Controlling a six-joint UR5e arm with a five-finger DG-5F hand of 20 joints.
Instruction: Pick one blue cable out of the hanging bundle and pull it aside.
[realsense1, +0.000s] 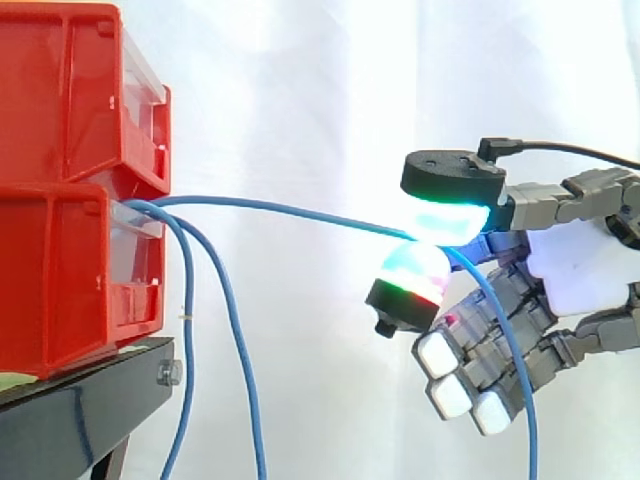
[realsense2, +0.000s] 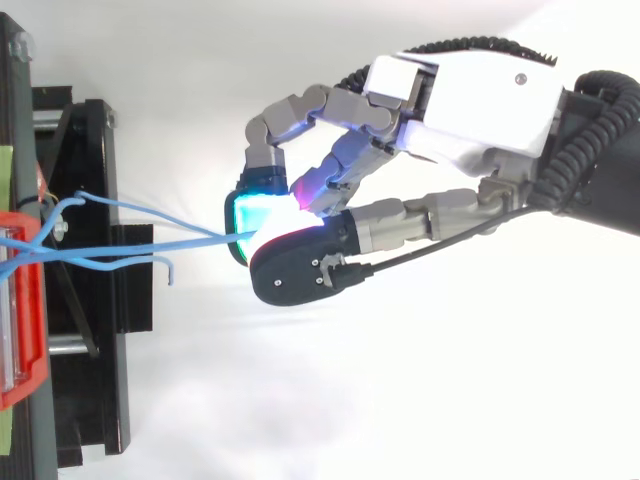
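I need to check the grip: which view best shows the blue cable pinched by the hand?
The side view: the blue cable runs from the red bins in between two glowing fingertips of the hand. The top view shows it reaching the pads, with the contact hidden beneath a fingertip.

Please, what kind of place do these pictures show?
Probably a robot test bench in a laboratory: stacked red bins on a black stand, a plain white curtain behind, and a robot hand pinching a blue cable.
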